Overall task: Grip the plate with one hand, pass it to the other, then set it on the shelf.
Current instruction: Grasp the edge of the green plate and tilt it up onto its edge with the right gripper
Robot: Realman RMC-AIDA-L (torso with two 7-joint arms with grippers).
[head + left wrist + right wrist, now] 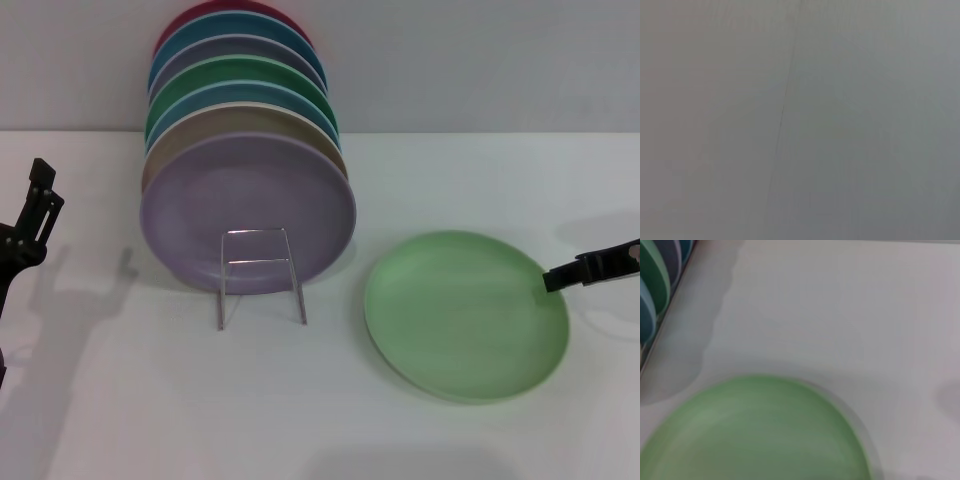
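Note:
The pale mint-green plate (466,314) lies on the white table at the right, and it fills the lower part of the right wrist view (755,435). My right gripper (590,268) reaches in from the right edge, its black tip right at the plate's far-right rim. The shelf (258,262), a thin silver wire rack, stands left of the plate, in front of a lavender plate (248,210). Raised at the far left edge, well away from the plate, is my left gripper (32,225). The left wrist view shows only a plain grey surface.
Several coloured plates (240,90) stand on edge in a row behind the lavender one, reaching back to the grey wall; their edges (655,285) show in the right wrist view. Bare white table (330,420) lies in front of the rack.

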